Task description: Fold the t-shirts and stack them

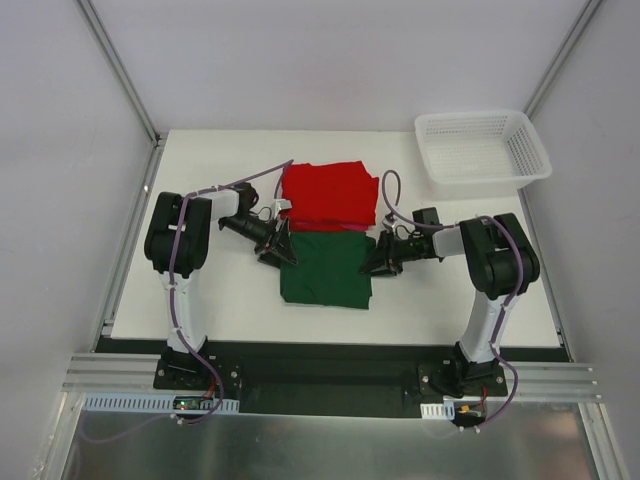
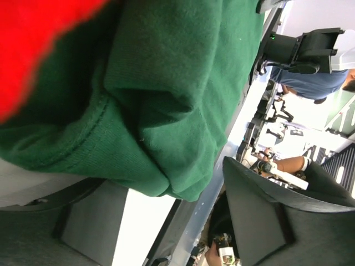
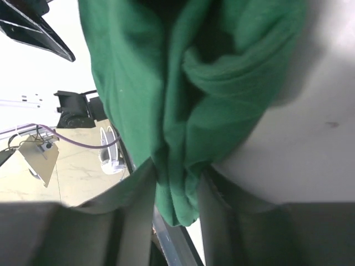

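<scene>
While left gripper point(image 1: 281, 246) and right gripper point(image 1: 379, 263) sit at green shirt's point(image 1: 326, 270) side edges | shirt: folded, mid-table, touching red shirt point(image 1: 330, 193) behind | left: jaws apart around fold | right: pinching cloth | step: likely grasping for stack | next: close left, lift level onto red.

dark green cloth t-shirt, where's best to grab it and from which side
Take the dark green cloth t-shirt at its two side edges, left pincer from the left, right pincer from the right. It lies flat, folded into a rectangle, and its layered side edges bunch into pinchable folds.
</scene>
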Action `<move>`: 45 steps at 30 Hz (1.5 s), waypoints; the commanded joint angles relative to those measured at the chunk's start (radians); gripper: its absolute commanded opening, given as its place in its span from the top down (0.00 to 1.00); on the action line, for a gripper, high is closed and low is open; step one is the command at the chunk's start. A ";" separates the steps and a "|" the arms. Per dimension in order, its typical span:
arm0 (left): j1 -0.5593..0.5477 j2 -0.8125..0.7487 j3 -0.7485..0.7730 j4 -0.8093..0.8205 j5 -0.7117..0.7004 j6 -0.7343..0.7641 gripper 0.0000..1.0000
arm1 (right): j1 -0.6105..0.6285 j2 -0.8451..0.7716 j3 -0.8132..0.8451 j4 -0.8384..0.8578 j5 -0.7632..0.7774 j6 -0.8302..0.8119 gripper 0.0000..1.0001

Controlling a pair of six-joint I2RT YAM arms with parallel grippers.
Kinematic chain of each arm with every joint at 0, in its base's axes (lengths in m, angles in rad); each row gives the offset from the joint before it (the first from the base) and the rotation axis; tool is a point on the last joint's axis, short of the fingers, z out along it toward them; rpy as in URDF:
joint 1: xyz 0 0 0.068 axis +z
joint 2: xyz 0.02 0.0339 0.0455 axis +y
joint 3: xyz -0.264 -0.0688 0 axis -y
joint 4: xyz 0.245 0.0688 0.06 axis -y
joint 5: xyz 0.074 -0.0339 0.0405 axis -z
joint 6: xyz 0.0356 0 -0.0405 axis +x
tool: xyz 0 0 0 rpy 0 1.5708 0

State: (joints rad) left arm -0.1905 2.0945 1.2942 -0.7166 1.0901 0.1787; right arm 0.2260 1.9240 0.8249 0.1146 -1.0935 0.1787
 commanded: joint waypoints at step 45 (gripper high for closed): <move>-0.021 -0.263 -0.035 -0.079 0.077 0.027 1.00 | 0.058 -0.303 0.124 -0.391 -0.013 -0.239 0.99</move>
State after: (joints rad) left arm -0.2039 1.9121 1.2606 -0.7456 1.1286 0.1715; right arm 0.2768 1.6844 0.8886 -0.2131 -1.0832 -0.0078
